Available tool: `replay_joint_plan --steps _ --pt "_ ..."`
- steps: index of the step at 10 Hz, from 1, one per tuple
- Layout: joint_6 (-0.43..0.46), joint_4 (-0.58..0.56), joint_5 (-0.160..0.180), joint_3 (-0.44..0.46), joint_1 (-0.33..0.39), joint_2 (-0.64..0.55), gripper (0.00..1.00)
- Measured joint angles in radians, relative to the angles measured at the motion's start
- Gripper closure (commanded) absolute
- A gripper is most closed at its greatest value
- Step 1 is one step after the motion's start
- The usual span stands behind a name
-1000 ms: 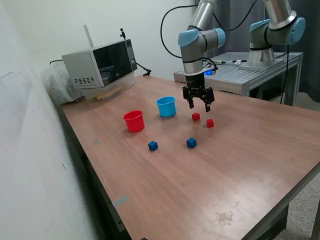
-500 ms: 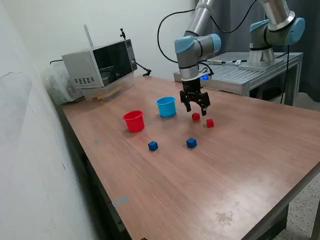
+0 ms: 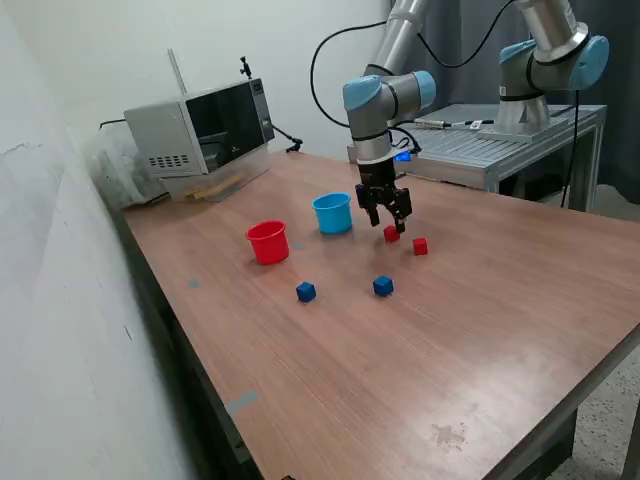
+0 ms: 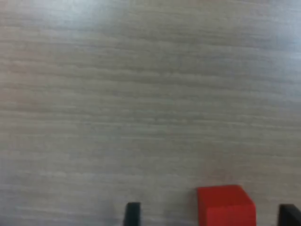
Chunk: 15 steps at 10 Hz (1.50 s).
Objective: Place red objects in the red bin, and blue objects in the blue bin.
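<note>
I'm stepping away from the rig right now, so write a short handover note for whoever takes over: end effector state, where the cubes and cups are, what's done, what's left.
End effector: open, empty, low over the table, one small solid red cube between its fingertips, not yet gripped.
Second small red cube: on the wooden table, toward the exterior view's right of the first.
Two small dark blue cubes: on the table, nearer the camera.
Small red plastic cup and small light blue plastic cup: upright, side by side.
Done: nothing sorted.
Left: all four cubes.
</note>
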Motion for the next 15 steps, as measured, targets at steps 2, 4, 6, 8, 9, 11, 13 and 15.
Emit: replay_joint_plan --steps 2,4,6,8,9,11,13,15 --pt "-0.005 0.009 -0.001 0.0 0.01 0.006 1.0" --pt "-0.007 0.009 -0.019 -0.003 0.02 0.004 1.0" --pt "-0.007 0.01 -0.041 -0.017 0.016 -0.041 1.0" --pt "-0.007 0.043 -0.048 -0.053 0.009 -0.105 1.0" --pt "-0.007 0.071 -0.048 -0.083 0.005 -0.127 1.0" --pt "-0.004 0.126 -0.049 -0.171 -0.001 -0.142 1.0" --pt "0.008 0.152 -0.047 -0.29 -0.011 -0.12 1.0" --pt "0.052 0.159 -0.047 -0.406 -0.044 -0.057 1.0"
